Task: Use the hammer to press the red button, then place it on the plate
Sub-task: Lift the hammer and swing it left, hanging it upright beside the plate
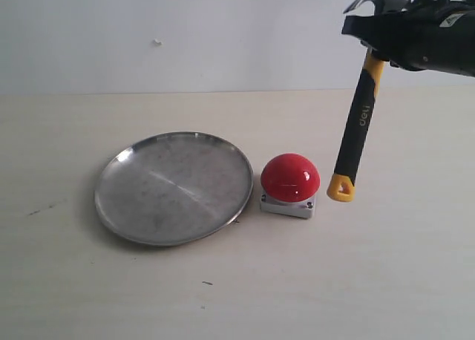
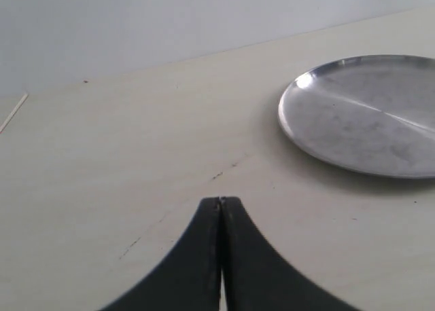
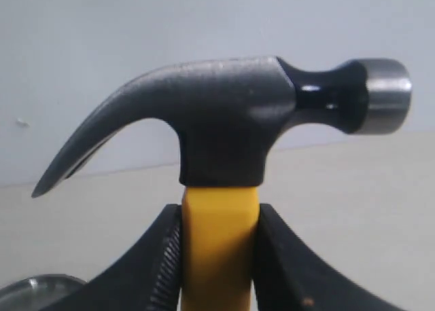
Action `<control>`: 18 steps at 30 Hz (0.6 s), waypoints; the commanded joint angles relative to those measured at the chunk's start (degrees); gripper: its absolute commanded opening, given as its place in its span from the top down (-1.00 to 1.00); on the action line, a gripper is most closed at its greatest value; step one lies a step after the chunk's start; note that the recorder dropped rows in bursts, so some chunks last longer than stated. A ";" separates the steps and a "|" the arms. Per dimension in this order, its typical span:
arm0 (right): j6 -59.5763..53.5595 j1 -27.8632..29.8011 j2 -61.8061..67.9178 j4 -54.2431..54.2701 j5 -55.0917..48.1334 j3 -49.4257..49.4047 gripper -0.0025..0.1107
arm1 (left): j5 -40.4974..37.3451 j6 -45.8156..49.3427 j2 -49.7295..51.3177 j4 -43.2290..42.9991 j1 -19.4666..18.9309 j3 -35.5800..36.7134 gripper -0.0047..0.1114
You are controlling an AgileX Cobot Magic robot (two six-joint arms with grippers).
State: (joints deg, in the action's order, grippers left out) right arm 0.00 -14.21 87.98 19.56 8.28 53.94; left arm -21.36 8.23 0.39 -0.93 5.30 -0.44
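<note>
A pale, wood-grained desk (image 1: 223,295) stretches back to a plain whitish wall (image 1: 185,36), which carries one small fleck (image 1: 156,41). A faint dark scuff (image 1: 44,208) marks the desk's left side, a tiny dark speck (image 1: 207,283) lies nearer the front, and a thin scratch (image 2: 224,172) crosses its surface.

It looks like a lab or test room: a plain pale table (image 1: 223,295) and a white wall (image 1: 185,28).

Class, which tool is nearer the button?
Right. The right tool holds the hammer above and beside the button; the left tool sits short of the plate, away from it.
</note>
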 commanded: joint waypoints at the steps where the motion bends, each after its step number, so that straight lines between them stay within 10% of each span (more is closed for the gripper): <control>1: 14.70 -2.59 -2.05 -16.87 6.31 0.45 0.96 | 0.11 0.02 -0.39 0.07 0.09 -0.38 0.92; 9: 45.46 -9.19 -1.82 -47.09 12.09 0.45 0.96 | 0.11 0.02 -0.39 0.07 0.09 -0.38 0.92; 18: 54.67 -10.48 -1.82 -54.34 19.96 -2.41 0.96 | 0.11 0.02 -0.39 0.07 0.09 -0.38 0.92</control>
State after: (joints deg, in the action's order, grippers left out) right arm 53.16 -24.60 87.04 -34.24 22.27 51.99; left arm -21.36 8.23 0.39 -0.93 5.30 -0.44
